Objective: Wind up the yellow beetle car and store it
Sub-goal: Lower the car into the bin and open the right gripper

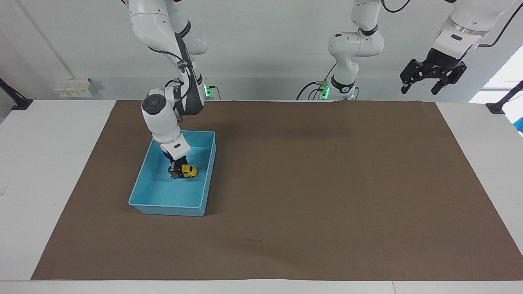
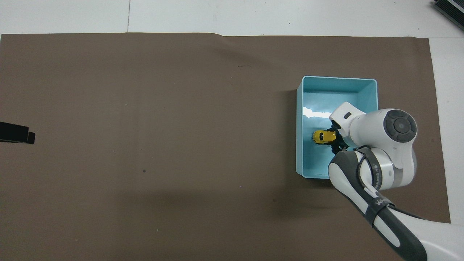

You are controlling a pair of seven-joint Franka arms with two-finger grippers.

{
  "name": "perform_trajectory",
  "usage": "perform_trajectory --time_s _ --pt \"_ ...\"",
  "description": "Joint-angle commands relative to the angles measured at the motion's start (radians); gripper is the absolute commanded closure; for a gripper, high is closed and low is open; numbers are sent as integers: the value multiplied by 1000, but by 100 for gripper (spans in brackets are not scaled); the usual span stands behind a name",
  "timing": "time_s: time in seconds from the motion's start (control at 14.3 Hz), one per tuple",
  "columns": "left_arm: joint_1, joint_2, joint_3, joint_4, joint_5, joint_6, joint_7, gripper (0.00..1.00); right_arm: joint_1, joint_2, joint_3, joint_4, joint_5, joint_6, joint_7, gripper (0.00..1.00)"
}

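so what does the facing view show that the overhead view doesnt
Only the facing view shows much of the left arm with its gripper, the left gripper raised at its own end of the table with open fingers, plus both arm bases and the wall. It also shows the side of the right gripper down inside the tray at the car.

Only the overhead view shows the car's roof from above.

Both show the yellow beetle car inside the light blue tray, the right arm over it, and the brown mat.
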Motion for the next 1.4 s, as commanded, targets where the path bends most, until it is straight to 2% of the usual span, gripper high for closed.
perform_trajectory --time_s 0.0,0.35,0.98,1.33 --pt "11 -10 -3 5 -8 -20 13 0 -1 -7 6 -8 6 3 20 0" --pt "11 -10 -3 5 -8 -20 13 0 -1 -19 6 15 4 -27 5 0" --pt "11 -10 -3 5 -8 -20 13 0 -1 -71 10 158 1 -253 7 0" --pt "11 -10 -3 5 -7 -20 13 0 1 -75 15 236 6 -331 14 0"
